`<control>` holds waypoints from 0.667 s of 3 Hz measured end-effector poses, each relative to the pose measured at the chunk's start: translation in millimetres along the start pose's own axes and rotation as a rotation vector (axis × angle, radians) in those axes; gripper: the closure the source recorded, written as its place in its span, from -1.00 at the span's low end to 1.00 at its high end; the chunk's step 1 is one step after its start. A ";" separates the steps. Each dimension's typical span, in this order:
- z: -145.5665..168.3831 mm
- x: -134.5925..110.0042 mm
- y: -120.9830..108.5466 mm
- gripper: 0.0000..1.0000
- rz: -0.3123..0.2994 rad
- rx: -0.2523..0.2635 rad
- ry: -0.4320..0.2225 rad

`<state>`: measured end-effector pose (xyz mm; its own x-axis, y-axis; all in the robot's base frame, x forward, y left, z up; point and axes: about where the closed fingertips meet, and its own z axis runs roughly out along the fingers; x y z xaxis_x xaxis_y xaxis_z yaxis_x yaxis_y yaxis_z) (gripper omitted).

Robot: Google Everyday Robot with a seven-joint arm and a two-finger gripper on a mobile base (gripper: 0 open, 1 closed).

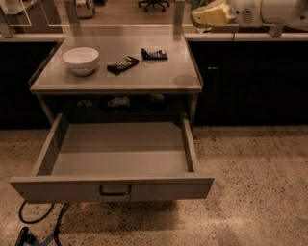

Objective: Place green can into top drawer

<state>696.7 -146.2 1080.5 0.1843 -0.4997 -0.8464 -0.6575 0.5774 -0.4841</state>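
The top drawer (159,188) is pulled wide open below the grey table (159,79). It is wide, shallow and grey, with a dark bar handle (115,190) at the centre of its front panel, and nothing lies inside. My gripper (203,13) is at the top edge of the view, high above the table's back right corner. It is shut on the green can (198,4), of which only a green sliver shows at the frame's top. The white arm (269,12) runs off to the right.
A white bowl (81,58) stands on the table's left. Two dark flat packets (122,64) (154,54) lie near its middle and back. Black cabinets (250,81) flank the table on the right. Cables (33,223) lie on the floor at the bottom left.
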 end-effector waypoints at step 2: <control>9.8 18.0 10.6 1.00 0.043 -0.023 0.019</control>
<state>700.2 -142.8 1057.9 0.1420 -0.4871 -0.8617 -0.6813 0.5834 -0.4420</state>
